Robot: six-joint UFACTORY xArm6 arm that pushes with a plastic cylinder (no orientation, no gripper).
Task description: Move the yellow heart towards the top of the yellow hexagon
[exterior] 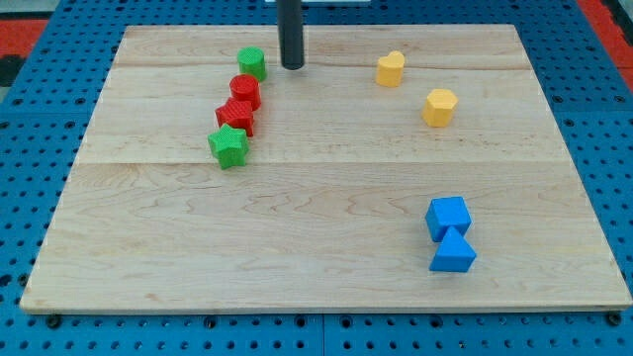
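Eight small blocks sit on a pale wooden board (326,208) whose planks run across the view, their seams showing as faint lines. The board rests on a blue perforated base (30,158) dotted with regular holes; a strip of red shows at the view's top corners.

My tip (292,66) touches down near the board's top edge, left of centre. It is a plain dark rod with no jaws, so it holds nothing and has no opening to report. Just to its left stands a green block (251,63), a cylinder in shape, near the tip but apart from it.

That green block heads a slanted line of four running down toward the view's left: a red block (244,91) below it, a second red block (235,116) touching the first, and a green star (228,146) at the lower end, close against the second red one.

The yellow heart (390,68) lies at the upper right of the board, well to the right of my tip with bare wood between them. The yellow hexagon (440,106) sits lower and further right, near the heart but not touching.

Toward the view's lower right, a blue cube (448,217) and a blue triangle (453,252) rest against each other, the triangle nearer the bottom edge, both well apart from the yellow pair.
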